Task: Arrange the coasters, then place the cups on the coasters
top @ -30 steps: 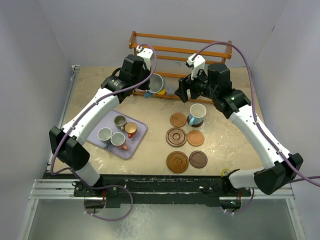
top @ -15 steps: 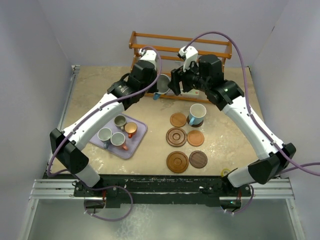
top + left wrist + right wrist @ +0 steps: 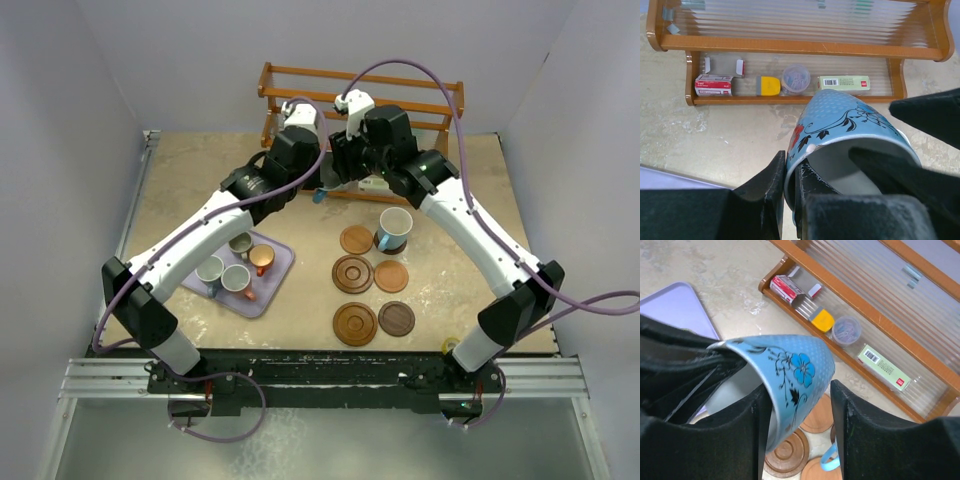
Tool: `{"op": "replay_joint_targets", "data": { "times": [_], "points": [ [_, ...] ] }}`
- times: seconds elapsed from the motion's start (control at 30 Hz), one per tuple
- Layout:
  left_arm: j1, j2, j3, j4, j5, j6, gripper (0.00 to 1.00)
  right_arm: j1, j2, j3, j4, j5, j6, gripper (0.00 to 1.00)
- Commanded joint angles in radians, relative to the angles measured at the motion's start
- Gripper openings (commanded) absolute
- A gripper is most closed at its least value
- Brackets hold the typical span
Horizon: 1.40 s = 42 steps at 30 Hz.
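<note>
A pale blue flowered cup [image 3: 840, 120] hangs tilted in the air in front of the shelf. My left gripper [image 3: 788, 172] is shut on its rim, one finger inside and one outside. My right gripper [image 3: 801, 390] is open and straddles the same cup [image 3: 800, 365]: one finger touches its side, while a small gap separates the other. In the top view both grippers meet at the cup [image 3: 322, 185]. Five coasters [image 3: 352, 273] lie bare at centre right. Another blue cup [image 3: 393, 228] stands at their back right. Several cups [image 3: 240, 241] sit on the lavender tray [image 3: 272, 292].
A wooden shelf rack [image 3: 360, 95] stands at the back, with small boxes [image 3: 714, 84] and packets [image 3: 842, 82] on its lowest shelf, just beyond the held cup. The white enclosure walls rise close on both sides.
My right arm has swung left to the cup held by my left gripper, and its jaws have narrowed around the cup's body. The left arm has carried the cup slightly right.
</note>
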Motion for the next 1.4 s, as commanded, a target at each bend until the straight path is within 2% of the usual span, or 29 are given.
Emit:
{"op": "replay_joint_targets", "data": {
  "times": [0.0,0.23,0.43,0.7,0.9,1.0,1.1,1.27,1.37],
  "points": [
    [-0.016,-0.032,0.013,0.095,-0.042,-0.035,0.03,0.004,0.021,0.067,-0.017,0.077,0.020,0.49],
    [-0.020,-0.042,-0.008,0.119,-0.031,-0.034,0.03,0.005,0.042,0.069,-0.022,0.123,0.014,0.29],
    [-0.020,-0.071,-0.041,0.177,0.068,0.020,0.04,0.005,0.039,0.075,-0.033,0.150,0.002,0.00],
    [-0.020,-0.136,-0.087,0.215,0.222,0.141,0.17,0.003,0.009,0.049,-0.044,0.148,-0.019,0.00],
    [-0.017,-0.186,-0.128,0.201,0.301,0.272,0.42,-0.014,-0.044,0.002,-0.039,0.170,-0.049,0.00],
    [-0.014,-0.217,-0.146,0.180,0.339,0.348,0.51,-0.024,-0.078,-0.037,-0.039,0.176,-0.068,0.00],
    [0.008,-0.250,-0.157,0.154,0.427,0.426,0.54,-0.035,-0.129,-0.091,-0.042,0.156,-0.088,0.00],
    [0.095,-0.294,-0.166,0.091,0.663,0.549,0.58,-0.049,-0.253,-0.198,-0.058,0.107,-0.105,0.00],
    [0.151,-0.315,-0.165,0.068,0.721,0.579,0.62,-0.052,-0.341,-0.278,-0.076,0.077,-0.109,0.00]
  ]
}}
